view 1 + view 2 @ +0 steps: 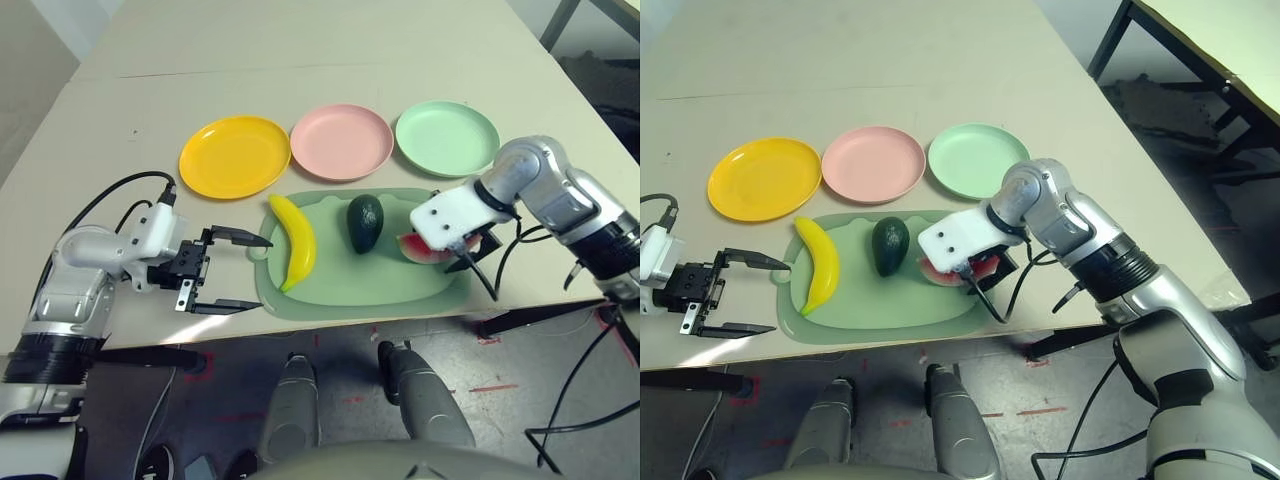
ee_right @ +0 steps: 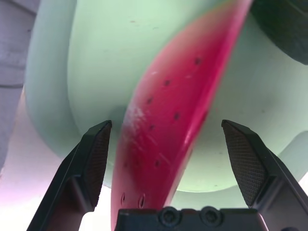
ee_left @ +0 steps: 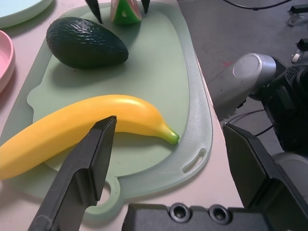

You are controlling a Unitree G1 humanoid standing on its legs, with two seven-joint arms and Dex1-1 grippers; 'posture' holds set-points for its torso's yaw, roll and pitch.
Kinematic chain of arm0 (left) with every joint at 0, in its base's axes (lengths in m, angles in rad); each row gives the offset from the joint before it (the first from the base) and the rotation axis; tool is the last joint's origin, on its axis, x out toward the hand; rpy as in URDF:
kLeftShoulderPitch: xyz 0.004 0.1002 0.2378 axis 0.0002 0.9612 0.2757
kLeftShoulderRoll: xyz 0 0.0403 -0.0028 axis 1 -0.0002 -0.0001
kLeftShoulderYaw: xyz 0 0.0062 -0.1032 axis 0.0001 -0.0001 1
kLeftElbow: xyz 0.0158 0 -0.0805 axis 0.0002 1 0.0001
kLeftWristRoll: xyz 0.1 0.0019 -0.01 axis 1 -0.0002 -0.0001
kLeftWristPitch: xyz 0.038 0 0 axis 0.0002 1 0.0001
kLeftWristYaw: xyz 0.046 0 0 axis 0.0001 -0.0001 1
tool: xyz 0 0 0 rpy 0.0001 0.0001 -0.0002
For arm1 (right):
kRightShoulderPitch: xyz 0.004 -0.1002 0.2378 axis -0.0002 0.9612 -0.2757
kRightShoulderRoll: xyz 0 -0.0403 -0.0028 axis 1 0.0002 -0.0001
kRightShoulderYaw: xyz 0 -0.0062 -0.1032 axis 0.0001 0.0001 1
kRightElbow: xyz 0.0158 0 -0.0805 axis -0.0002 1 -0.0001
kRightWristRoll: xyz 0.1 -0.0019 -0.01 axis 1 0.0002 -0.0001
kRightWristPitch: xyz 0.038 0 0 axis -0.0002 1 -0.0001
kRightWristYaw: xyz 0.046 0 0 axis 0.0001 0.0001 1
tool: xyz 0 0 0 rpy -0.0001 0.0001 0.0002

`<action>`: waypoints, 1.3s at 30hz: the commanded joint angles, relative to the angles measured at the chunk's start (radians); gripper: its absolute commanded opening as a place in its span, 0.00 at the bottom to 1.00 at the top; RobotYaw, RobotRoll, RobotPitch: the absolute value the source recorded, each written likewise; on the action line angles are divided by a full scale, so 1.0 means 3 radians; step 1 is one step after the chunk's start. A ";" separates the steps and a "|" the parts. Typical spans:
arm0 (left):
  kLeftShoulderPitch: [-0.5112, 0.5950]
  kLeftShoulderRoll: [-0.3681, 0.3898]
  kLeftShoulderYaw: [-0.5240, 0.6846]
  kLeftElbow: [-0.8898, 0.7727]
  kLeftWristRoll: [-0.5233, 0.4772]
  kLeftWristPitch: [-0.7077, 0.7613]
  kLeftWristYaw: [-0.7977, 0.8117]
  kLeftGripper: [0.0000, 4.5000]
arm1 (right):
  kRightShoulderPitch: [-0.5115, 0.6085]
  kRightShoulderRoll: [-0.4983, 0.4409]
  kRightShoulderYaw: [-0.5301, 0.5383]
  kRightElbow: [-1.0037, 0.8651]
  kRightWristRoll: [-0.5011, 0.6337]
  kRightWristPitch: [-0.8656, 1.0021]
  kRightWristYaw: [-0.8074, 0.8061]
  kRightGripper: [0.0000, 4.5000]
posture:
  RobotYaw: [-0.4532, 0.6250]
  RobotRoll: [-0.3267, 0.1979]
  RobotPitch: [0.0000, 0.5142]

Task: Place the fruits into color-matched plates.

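Observation:
The yellow banana point(image 1: 294, 243), dark green avocado point(image 1: 365, 222) and red watermelon wedge point(image 1: 414, 248) lie on a green mat point(image 1: 350, 285). Behind the mat sit the yellow plate point(image 1: 234, 156), pink plate point(image 1: 341, 141) and mint green plate point(image 1: 446, 137), all bare. My left gripper point(image 1: 263, 274) is open just left of the mat, level with the banana's lower end and apart from it. My right gripper point(image 2: 167, 126) is open at the mat's right end, a finger on each side of the watermelon wedge point(image 2: 168, 110). The right wrist covers part of the wedge in the eye views.
The mat lies close to the table's front edge point(image 1: 330, 322), with floor below. Cables point(image 1: 110, 195) trail from both wrists. A dark table frame point(image 1: 1160, 40) stands off to the right. Bare tabletop point(image 1: 300, 50) stretches behind the plates.

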 commanded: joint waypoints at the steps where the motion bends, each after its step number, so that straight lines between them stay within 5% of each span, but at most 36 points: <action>1: 0.0041 0.0054 -0.0074 0.0028 0.0010 -0.0034 -0.0030 1.00 | 0.0059 0.0015 -0.0054 -0.0014 -0.0096 0.0099 -0.0028 0.99 | 0.35 0.62 0.42; 10: 0.0033 0.0070 -0.0079 0.0043 0.0002 -0.0044 -0.0030 1.00 | 0.0115 0.0021 -0.0064 -0.0102 -0.0132 0.0212 0.0034 0.97 | 0.35 0.62 0.42; 12: 0.0029 0.0060 -0.0065 0.0043 -0.0005 -0.0033 -0.0030 1.00 | 0.0115 0.0015 -0.0065 -0.0100 -0.0142 0.0219 0.0064 0.90 | 0.35 0.62 0.42; 17: 0.0024 -0.0013 0.0003 0.0031 -0.0076 0.0022 -0.0026 1.00 | 0.0095 -0.0034 -0.0022 -0.0096 -0.0116 0.0241 0.0114 0.54 | 0.35 0.62 0.42; 29: -0.0029 -0.0233 0.0230 -0.0097 -0.0306 0.0337 0.0132 1.00 | 0.0079 -0.0140 0.0070 -0.0186 0.0005 0.0326 0.0115 0.54 | 0.35 0.62 0.42; 39: -0.0086 -0.0270 0.0235 -0.0073 -0.0269 0.0342 0.0139 1.00 | -0.0381 -0.0219 0.0147 -0.0241 0.0446 0.0651 0.0115 0.54 | 0.35 0.62 0.42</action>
